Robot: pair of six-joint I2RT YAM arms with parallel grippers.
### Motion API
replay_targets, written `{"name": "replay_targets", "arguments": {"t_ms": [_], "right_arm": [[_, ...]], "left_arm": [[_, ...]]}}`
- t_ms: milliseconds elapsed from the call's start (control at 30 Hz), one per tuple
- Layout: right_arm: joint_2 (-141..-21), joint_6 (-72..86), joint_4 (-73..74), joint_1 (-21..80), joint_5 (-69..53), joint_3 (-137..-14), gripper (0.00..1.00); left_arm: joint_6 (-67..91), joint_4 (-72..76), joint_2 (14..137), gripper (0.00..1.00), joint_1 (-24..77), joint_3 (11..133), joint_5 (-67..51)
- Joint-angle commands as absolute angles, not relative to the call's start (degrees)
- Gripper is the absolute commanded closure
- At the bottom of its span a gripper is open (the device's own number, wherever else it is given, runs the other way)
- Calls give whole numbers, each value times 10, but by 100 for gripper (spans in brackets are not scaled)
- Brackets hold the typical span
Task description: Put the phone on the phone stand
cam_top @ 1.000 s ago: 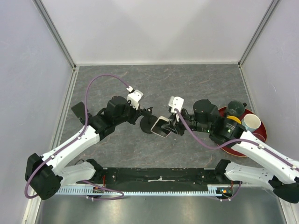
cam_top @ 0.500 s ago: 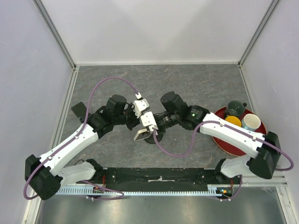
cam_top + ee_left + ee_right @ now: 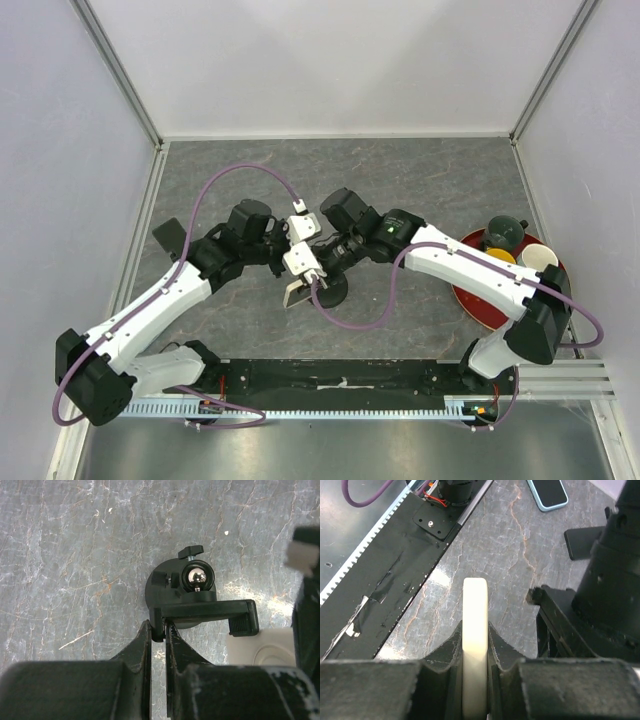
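Top view: high above the near edge, looking down on the whole table (image 3: 440,180).
Left wrist: close, straight down on the phone stand (image 3: 200,607).
Right wrist: close, toward the table's near edge.
Shared: stand and phone (image 3: 475,625).

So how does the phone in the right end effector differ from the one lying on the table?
The held phone has a cream case; the table phone has a pale blue one. The held phone stands on edge, clamped in the right end effector; the table phone lies flat, screen up, untouched. Both are off the phone stand.
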State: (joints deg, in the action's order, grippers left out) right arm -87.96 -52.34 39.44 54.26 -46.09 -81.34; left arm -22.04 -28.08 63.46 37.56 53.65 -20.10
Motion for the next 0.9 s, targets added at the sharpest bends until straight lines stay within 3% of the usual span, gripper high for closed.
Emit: {"name": "replay_targets", "arguments": {"t_ms": [0, 300, 567, 867], "right_arm": [[-880, -592, 323, 564, -480, -873, 100], [-889, -559, 316, 577, -415, -861, 100], [-882, -556, 318, 531, -420, -831, 100], [-877, -436, 339, 529, -379, -827, 100]], "left_arm": [[-239, -303, 641, 98, 382, 557, -268], [-229, -293, 634, 98, 383, 548, -255], [-229, -283, 616, 98, 382, 535, -262], [-214, -274, 605, 98, 382, 527, -244]]}}
